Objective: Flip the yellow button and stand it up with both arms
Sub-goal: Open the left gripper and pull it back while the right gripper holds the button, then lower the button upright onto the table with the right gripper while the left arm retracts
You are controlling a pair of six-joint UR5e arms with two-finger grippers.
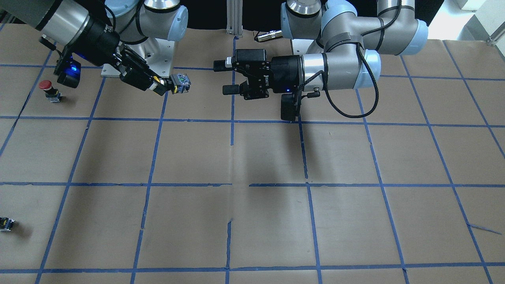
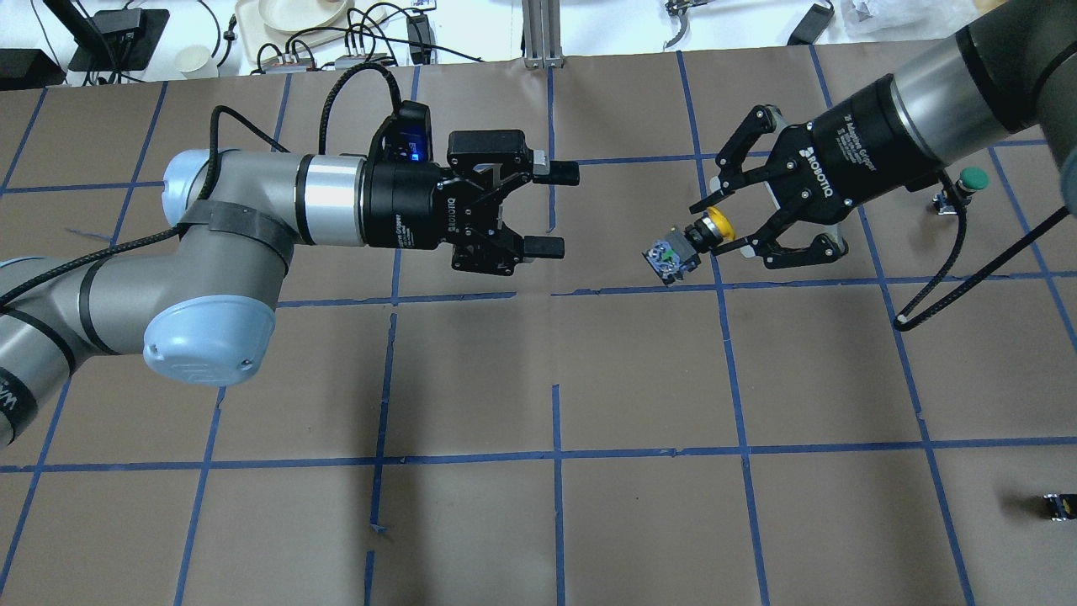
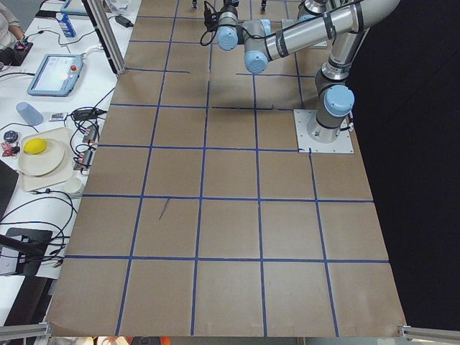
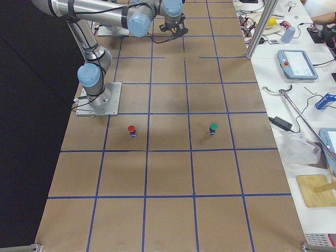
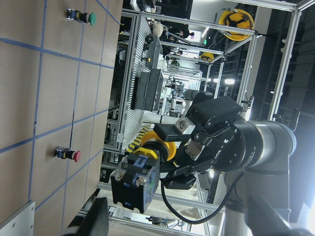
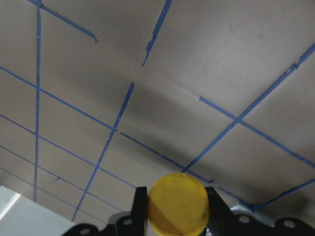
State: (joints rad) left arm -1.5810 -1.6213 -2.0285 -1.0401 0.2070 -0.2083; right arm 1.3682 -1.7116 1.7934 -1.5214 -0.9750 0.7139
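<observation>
My right gripper (image 2: 715, 229) is shut on the yellow button (image 2: 671, 257). It grips at the yellow cap and holds the button in the air, lying sideways, with the blocky base toward my left gripper. My left gripper (image 2: 551, 210) is open and empty, level with the button, with a gap between them. The front view shows the same: the right gripper (image 1: 163, 86) holds the button (image 1: 181, 83), and the left gripper (image 1: 225, 77) is open. The left wrist view looks onto the button's base (image 5: 134, 183). The right wrist view shows the yellow cap (image 6: 177, 204) between the fingers.
A red-capped button (image 1: 46, 88) stands on the table near the right arm. A green-capped button (image 2: 972, 181) stands beyond the right gripper. Brown paper with a blue tape grid (image 2: 555, 459) covers the table.
</observation>
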